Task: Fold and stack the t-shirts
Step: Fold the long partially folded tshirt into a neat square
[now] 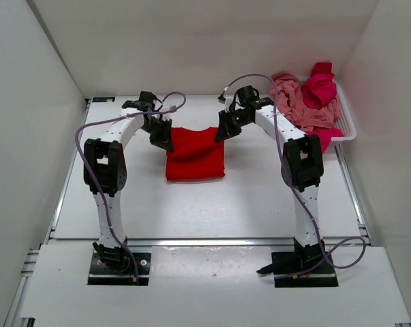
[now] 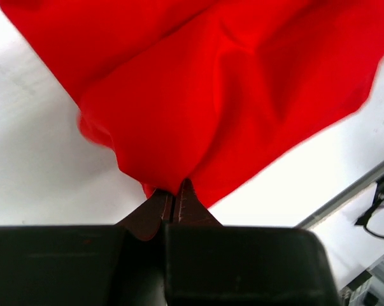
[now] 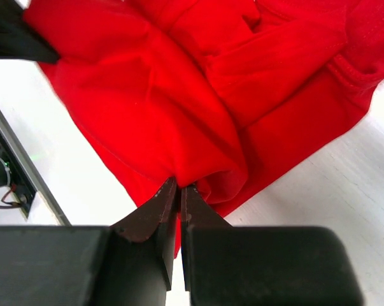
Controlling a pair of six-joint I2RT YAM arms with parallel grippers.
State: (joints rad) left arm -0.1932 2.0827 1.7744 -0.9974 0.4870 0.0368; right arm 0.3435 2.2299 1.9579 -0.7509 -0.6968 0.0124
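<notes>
One t-shirt [image 1: 195,153] lies on the table [image 1: 191,204] just above the centre of the top view, the left claw [image 1: 162,141] at its upper-left corner, the right claw [image 1: 222,131] at its upper-right. Two more t-shirts [image 1: 307,102] lie heaped in a basket [image 1: 348,119] at upper right.

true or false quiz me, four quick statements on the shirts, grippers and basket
1. The left gripper and right gripper are each shut on the red t-shirt. True.
2. The salmon pink t-shirt and magenta t-shirt sit in the white mesh basket. True.
3. The basket stands on the left arm's side. False: it is at the far right.
4. Three shirts lie on the table. False: only the red one does.
</notes>
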